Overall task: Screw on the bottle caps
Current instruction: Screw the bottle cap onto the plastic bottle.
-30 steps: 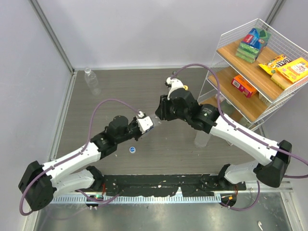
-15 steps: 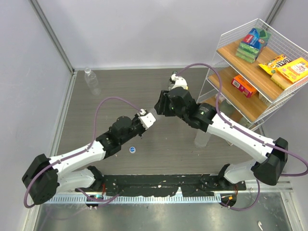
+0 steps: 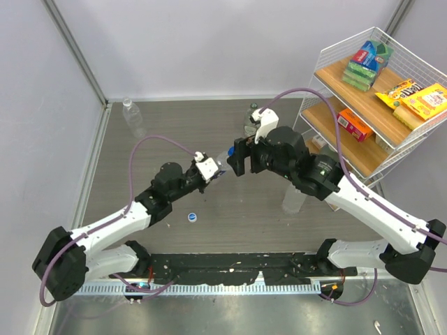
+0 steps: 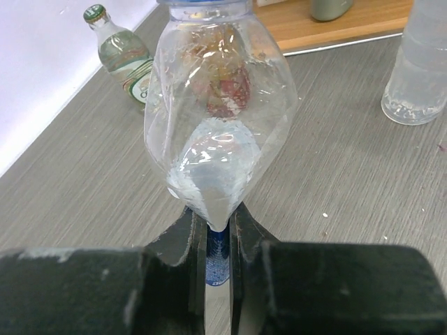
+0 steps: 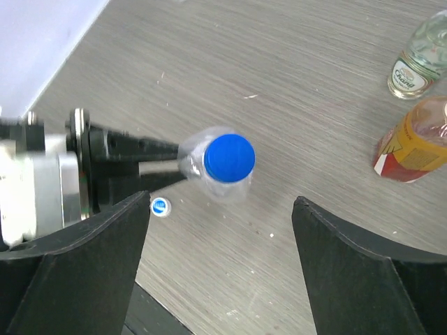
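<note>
The left fingers [image 4: 183, 241] are clamped on the pinched base of the clear bottle [image 4: 220, 125], holding it above the desk [image 5: 293, 63]. The bottle's long axis runs from these fingers toward the right wrist. The right fingers [image 5: 84, 272] stand wide apart. The blue cap [image 5: 229, 157] lies centred just ahead of them, so the right arm is nearer to it.

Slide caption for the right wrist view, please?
Right gripper, jaws open, faces the blue-capped clear bottle pinched by the left gripper.
</note>
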